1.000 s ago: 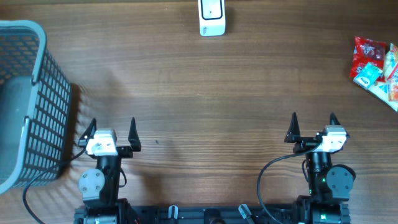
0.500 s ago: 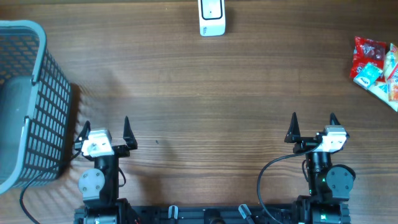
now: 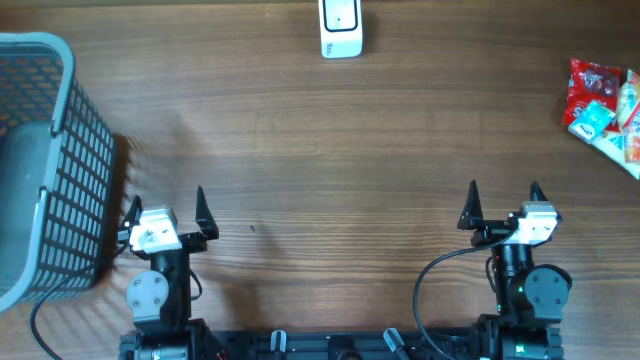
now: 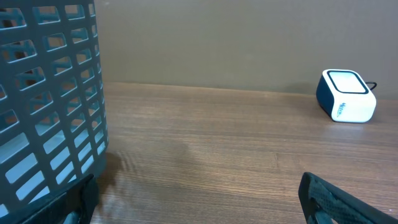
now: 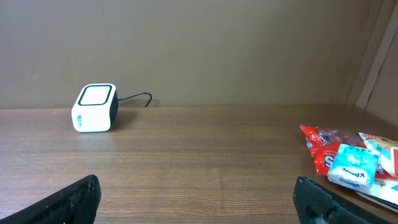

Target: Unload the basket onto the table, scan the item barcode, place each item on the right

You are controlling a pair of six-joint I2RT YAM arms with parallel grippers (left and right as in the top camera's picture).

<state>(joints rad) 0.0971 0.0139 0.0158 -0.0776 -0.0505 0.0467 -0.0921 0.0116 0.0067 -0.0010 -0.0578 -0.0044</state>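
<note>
Left gripper (image 3: 166, 197), right gripper (image 3: 504, 190) stand splayed, apparently empty.

Light in here is soft and even, coming from above, nothing harsh. The wooden table (image 3: 330, 130) has a faint pale sheen left of centre but no real glare. The basket (image 3: 40, 150) at 9 o'clock throws a soft shadow toward 3 o'clock, plus a stripy one down around 7. The top-down shot is crisp edge to edge. In both wrist views the fingers (image 4: 323, 199) in the bottom corners are just dark blurry blobs. The scanner (image 4: 346, 96) top is nearly blown white, and the packets (image 5: 348, 158) shine a bit.
</note>
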